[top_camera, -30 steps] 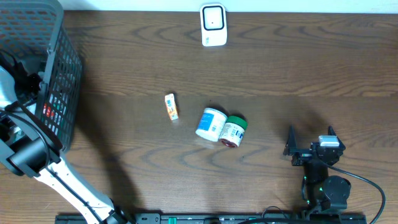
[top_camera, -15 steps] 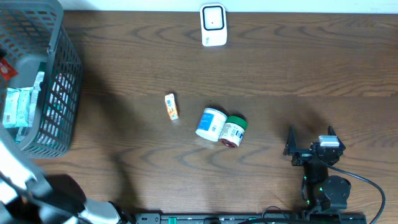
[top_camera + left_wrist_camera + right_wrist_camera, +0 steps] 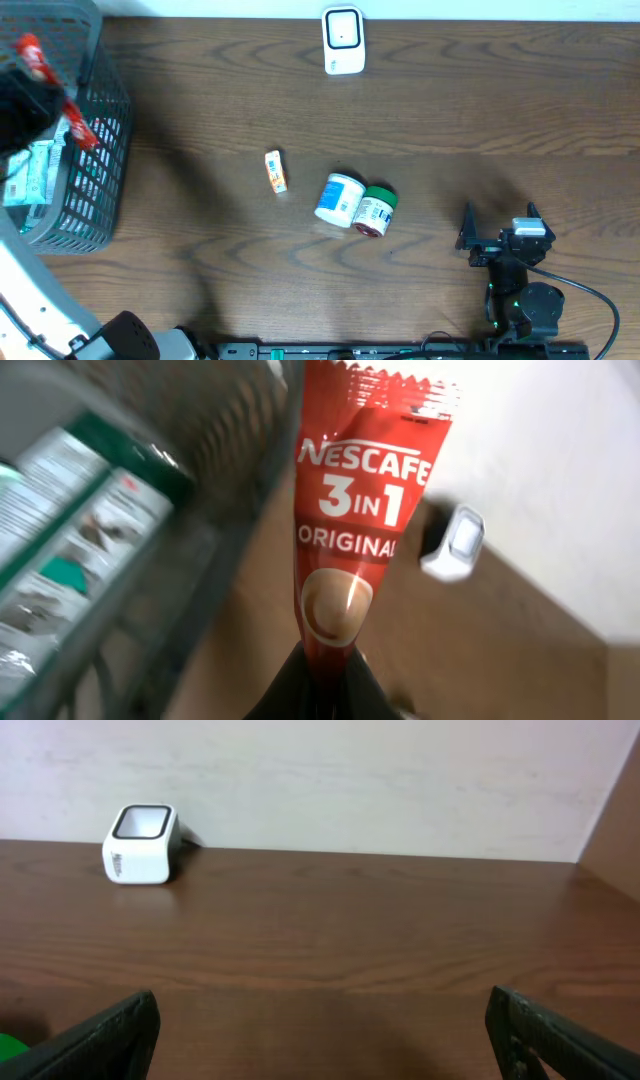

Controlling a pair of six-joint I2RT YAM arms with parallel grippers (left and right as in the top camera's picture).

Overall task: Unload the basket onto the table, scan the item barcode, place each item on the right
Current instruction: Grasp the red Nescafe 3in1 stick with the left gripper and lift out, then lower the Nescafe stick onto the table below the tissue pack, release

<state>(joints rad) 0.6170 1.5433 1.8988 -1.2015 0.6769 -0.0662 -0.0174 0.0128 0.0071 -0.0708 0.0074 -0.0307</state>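
Observation:
A red Nescafe 3-in-1 stick sachet (image 3: 360, 510) stands up out of my left gripper (image 3: 330, 685), which is shut on its middle. From overhead the sachet (image 3: 30, 47) hangs over the grey basket (image 3: 108, 110) at the far left, with the left gripper (image 3: 45, 95) there too. The white barcode scanner (image 3: 342, 40) stands at the table's far edge, well to the right of the sachet; it also shows as the scanner (image 3: 455, 545) and the scanner (image 3: 140, 845). My right gripper (image 3: 497, 228) rests open near the front right, and between the fingers of this gripper (image 3: 320, 1030) there is nothing.
The basket holds green-and-white packets (image 3: 35, 165). Mid-table lie a small orange-and-white box (image 3: 275, 171), a white jar (image 3: 340, 199) and a green-lidded jar (image 3: 376, 210) side by side. A wall runs behind the scanner.
The left arm has lifted out of the basket, bringing the red sachet up above it. The right arm has not moved.

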